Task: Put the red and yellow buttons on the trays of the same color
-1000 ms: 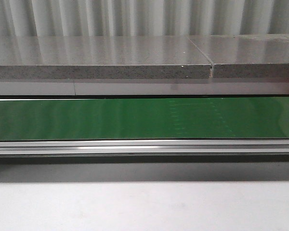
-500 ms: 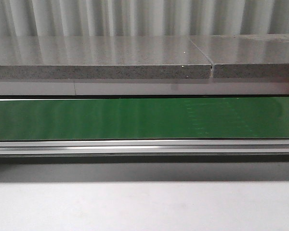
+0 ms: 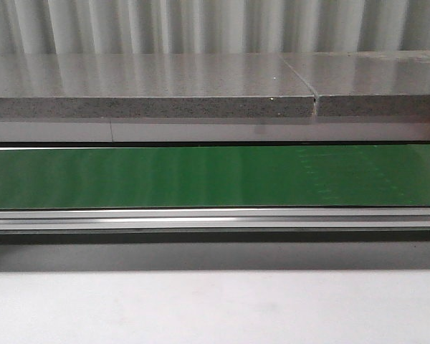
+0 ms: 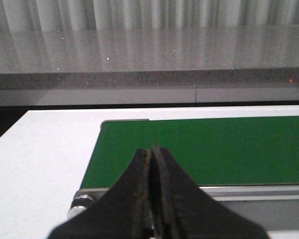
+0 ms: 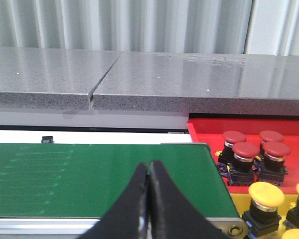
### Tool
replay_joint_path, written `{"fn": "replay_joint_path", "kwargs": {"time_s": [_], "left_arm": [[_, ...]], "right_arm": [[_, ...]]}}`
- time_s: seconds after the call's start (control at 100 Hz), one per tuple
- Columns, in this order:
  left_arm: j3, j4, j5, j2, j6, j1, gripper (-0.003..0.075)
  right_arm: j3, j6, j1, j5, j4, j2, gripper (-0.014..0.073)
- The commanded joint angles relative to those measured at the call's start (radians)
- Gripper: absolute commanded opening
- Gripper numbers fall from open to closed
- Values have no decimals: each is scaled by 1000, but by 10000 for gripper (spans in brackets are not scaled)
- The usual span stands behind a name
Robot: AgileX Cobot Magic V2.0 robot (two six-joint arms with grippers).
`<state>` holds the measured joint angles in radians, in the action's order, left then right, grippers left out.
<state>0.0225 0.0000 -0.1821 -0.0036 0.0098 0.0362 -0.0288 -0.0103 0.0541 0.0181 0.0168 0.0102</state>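
In the right wrist view several red buttons (image 5: pixel 245 150) stand in a red tray (image 5: pixel 204 130) past the end of the green belt (image 5: pixel 104 179). Yellow buttons (image 5: pixel 266 195) stand in a yellow tray (image 5: pixel 239 201) beside it. My right gripper (image 5: pixel 149 166) is shut with nothing in it, over the near edge of the belt. The left gripper (image 4: pixel 150 150) is shut and empty too, over the belt's other end (image 4: pixel 199 147). No button lies on the belt in the front view (image 3: pixel 215 175). Neither gripper shows there.
A grey stone ledge (image 3: pixel 150 89) runs behind the belt, with a corrugated wall above it. An aluminium rail (image 3: pixel 215 218) borders the belt's near side. A white tabletop (image 4: pixel 40 154) surrounds the left end, where a roller knob (image 4: pixel 79 206) sticks out.
Faint marks on the green belt have drifted to the right in the front view. Nothing else has moved.
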Motion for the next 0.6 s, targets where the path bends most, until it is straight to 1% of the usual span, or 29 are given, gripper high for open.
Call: {"fn": "replay_joint_path", "kwargs": {"time_s": [0.0,0.1,0.14,0.59], "left_arm": [[-20,0,118,-34,-10,-2,-20],[-81,0,194,-32,-18,-2,-20],[-76,0,151,-32,-18,-2,-20],[-76,0,153,-32,-18,-2,-20]], "right_arm": [[19,10,8,-92,-6,20,-67],[19,10,8,-93,-6,18,-67],[19,10,8,-90,-6,18,-67],[19,10,8,-88,-6,18,-67]]}}
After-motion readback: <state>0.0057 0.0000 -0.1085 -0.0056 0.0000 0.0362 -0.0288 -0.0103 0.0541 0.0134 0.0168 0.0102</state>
